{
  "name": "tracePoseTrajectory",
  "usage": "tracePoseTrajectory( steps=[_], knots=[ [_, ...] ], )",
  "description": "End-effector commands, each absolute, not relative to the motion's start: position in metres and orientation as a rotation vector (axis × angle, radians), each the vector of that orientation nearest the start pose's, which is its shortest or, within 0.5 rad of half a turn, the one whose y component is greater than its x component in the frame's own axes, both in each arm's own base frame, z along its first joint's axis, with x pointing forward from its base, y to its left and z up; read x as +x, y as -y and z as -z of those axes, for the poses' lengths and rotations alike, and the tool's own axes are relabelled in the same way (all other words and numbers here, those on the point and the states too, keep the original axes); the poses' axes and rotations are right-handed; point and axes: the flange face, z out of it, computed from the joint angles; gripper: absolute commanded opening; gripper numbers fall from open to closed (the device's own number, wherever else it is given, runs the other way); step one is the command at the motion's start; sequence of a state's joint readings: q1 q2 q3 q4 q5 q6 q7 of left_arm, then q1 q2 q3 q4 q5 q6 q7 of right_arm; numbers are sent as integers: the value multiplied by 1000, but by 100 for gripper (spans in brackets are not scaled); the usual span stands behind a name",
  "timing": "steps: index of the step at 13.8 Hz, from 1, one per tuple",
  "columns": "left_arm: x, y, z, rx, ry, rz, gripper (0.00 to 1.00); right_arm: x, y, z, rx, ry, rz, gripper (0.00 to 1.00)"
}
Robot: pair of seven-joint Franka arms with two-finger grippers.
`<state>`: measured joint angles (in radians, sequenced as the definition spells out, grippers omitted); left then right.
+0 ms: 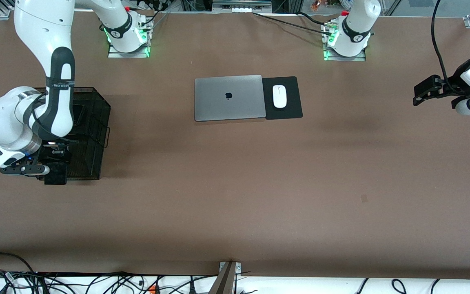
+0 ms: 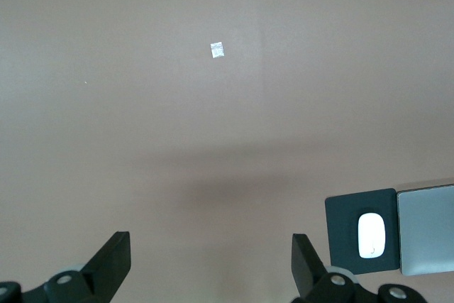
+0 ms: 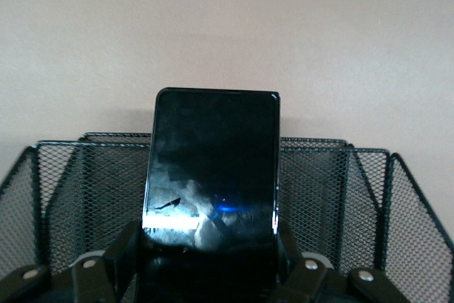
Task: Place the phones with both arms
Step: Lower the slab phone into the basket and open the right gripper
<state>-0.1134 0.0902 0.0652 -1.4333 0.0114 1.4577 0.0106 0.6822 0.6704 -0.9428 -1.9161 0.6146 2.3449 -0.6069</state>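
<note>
Fingers of the right gripper pinch a black phone over the wire basket, frame's lower left. Lower straight, clearing the mesh. Left gripper waits, spread wide, holding nothing, upper right.

I see brown table; silver laptop with black logo; white mouse on black pad; black wire-mesh basket; glossy black phone with bluish glint; white arms, dark grey joint bands; black right gripper, black left gripper; small white speck on brown surface.
</note>
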Motion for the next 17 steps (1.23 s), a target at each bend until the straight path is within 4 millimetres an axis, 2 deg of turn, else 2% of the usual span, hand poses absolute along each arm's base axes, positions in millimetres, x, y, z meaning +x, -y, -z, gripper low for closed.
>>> tracePoseTrajectory(
  steps=[1, 8, 11, 14, 16, 17],
  knots=[
    [569, 26, -633, -3124, -81, -98, 100, 618, 116, -270, -3217, 97, 134, 0],
    [569, 25, -633, -3124, -78, -100, 100, 612, 113, -265, -3167, 68, 56, 1],
    [569, 25, -634, -3124, -78, -98, 100, 612, 112, -265, -3163, 72, 48, 7],
    [568, 25, -634, -3124, -78, -100, 100, 609, 112, -262, -3145, 59, 7, 8],
    [568, 25, -634, -3124, -78, -100, 100, 604, 118, -259, -3119, 44, -47, 26],
    [568, 25, -634, -3124, -78, -100, 100, 604, 118, -259, -3116, 42, -53, 26]
  ],
)
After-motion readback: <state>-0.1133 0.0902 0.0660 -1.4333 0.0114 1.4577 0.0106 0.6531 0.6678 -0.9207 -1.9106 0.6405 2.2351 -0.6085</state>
